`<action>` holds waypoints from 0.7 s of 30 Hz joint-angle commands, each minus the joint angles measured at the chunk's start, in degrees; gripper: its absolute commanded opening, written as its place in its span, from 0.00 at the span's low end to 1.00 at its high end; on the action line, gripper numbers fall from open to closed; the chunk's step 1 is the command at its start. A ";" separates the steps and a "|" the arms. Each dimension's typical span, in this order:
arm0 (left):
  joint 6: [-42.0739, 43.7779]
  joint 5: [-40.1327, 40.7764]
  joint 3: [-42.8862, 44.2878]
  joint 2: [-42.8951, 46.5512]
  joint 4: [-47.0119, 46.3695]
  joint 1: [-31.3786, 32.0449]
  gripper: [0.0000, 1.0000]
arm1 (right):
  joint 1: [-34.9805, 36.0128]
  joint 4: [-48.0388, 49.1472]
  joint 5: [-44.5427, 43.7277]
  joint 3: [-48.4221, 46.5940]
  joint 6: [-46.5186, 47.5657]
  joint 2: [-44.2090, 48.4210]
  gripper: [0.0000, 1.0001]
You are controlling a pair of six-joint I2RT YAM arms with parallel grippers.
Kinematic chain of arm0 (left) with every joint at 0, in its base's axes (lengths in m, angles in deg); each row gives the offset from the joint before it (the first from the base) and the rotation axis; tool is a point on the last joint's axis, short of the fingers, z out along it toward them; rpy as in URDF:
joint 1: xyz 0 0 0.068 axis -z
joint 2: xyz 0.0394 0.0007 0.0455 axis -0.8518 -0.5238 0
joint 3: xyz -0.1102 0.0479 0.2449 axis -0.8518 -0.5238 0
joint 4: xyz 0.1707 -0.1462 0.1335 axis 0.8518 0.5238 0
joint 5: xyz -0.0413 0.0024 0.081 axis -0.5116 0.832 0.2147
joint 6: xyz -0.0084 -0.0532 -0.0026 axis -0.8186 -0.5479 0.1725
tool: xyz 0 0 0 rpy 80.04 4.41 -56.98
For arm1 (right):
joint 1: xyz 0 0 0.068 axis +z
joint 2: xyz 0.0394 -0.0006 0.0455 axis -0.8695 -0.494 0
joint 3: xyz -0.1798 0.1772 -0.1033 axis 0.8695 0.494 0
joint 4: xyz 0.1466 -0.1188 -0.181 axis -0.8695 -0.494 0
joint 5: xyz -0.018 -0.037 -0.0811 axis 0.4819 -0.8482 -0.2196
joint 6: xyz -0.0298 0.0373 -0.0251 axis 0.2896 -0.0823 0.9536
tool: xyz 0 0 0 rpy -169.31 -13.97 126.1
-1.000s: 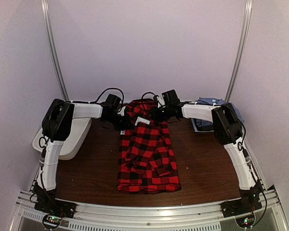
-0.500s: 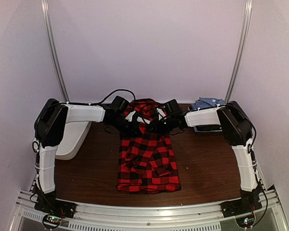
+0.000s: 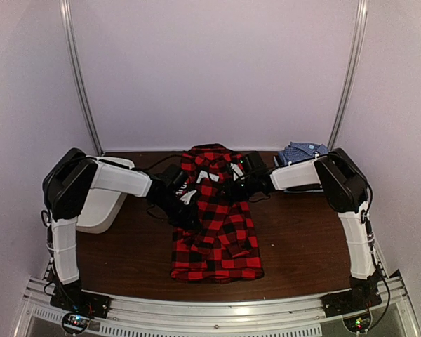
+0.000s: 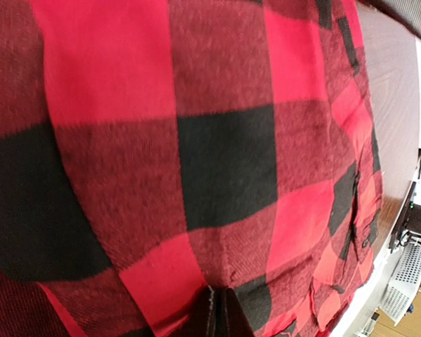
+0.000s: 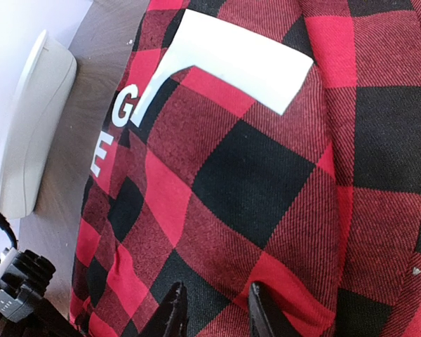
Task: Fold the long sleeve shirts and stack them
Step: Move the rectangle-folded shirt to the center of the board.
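Observation:
The red-and-black plaid shirt (image 3: 217, 239) lies lengthwise down the middle of the brown table, its near half flat and its far collar end at the back of the table. My left gripper (image 3: 184, 203) is shut over its left edge; in the left wrist view the plaid cloth (image 4: 224, 161) fills the frame and the fingers (image 4: 221, 316) hold nothing. My right gripper (image 3: 233, 186) is open over the shirt; in the right wrist view its fingertips (image 5: 172, 312) stand a little apart with plaid cloth (image 5: 266, 175) between them, and a white label (image 5: 231, 60) shows. The blue-and-white check shirt (image 3: 305, 150) lies folded at the back right.
A white plastic tub (image 3: 102, 203) stands at the left edge of the table and also shows in the right wrist view (image 5: 28, 133). The metal rail (image 3: 210, 309) runs along the near edge. Frame posts (image 3: 77, 70) rise at the back corners.
Both grippers have come toward the near side, the left one farther than the right. The collar end has stayed in place and the inner label still shows.

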 commanded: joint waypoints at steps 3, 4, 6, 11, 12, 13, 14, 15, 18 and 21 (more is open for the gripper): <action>-0.81 -0.84 -3.85 5.37 -1.01 0.78 0.06 | -0.45 -0.09 -1.84 1.79 0.23 0.90 0.31; -0.80 -0.88 -4.49 6.28 -1.07 0.75 0.06 | -0.51 -0.15 -2.00 1.82 0.40 0.97 0.31; -0.86 -0.95 -6.00 7.35 -1.37 0.88 0.06 | -0.51 -0.31 -2.05 1.74 0.42 1.02 0.32; -1.36 -1.66 -9.96 7.83 -2.94 1.44 0.06 | -0.54 -0.76 -2.03 1.18 0.64 1.29 0.32; -1.53 -1.49 -10.89 7.76 -3.41 1.49 0.06 | -0.53 -0.81 -2.16 1.21 0.73 1.55 0.32; -1.72 -1.45 -11.63 7.64 -3.97 1.49 0.06 | -0.52 -0.91 -2.28 1.18 0.77 1.81 0.32; -1.85 -1.47 -12.12 7.34 -4.46 1.47 0.06 | -0.52 -1.03 -2.38 1.20 0.86 2.11 0.32; -1.87 -1.43 -12.40 6.77 -4.72 1.49 0.06 | -0.54 -1.29 -2.46 1.20 0.91 2.54 0.32; -1.80 -1.33 -12.62 6.42 -4.70 1.49 0.05 | -0.41 -2.42 -2.72 1.50 1.23 4.58 0.32; -1.41 -0.35 -12.26 8.34 -4.02 1.49 0.05 | -0.32 -2.61 -3.57 3.57 1.25 8.34 0.32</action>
